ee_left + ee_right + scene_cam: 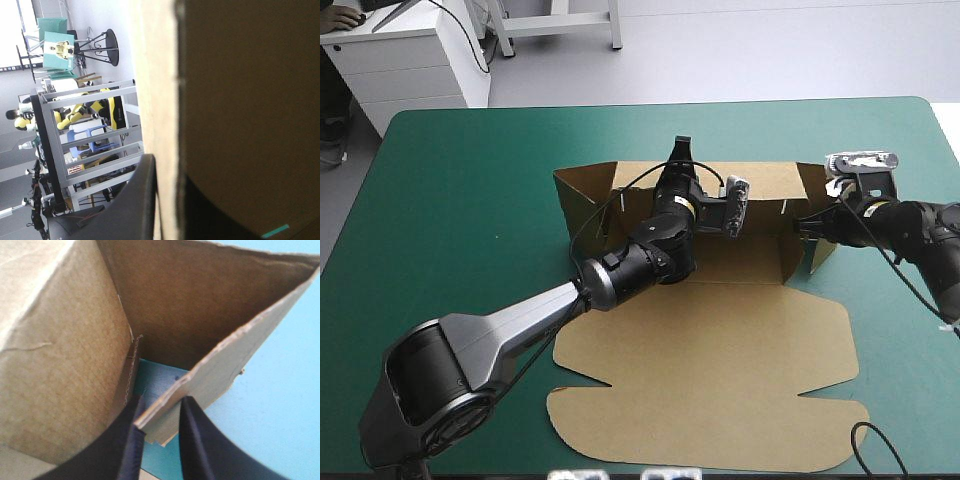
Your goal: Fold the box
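The brown box (pixel 720 350) lies mid-table with its lid flat toward the near edge, while the far wall (pixel 770 180) and both side walls stand raised. My left gripper (pixel 680 158) reaches over the tray and is shut on the far wall's top edge. In the left wrist view the board (pixel 250 100) fills the space between the gripper's (pixel 167 210) black fingers. My right gripper (pixel 800 227) is at the right side wall. The right wrist view shows that gripper (pixel 161 425) closing on a thin flap (pixel 225 360) at the box's corner (pixel 60 365).
Teal-green cover (pixel 450 200) lies bare to the left of the box and along the far edge. The table's right edge (pixel 945 140) runs close behind my right arm. A white cabinet (pixel 410 60) stands beyond the far left corner.
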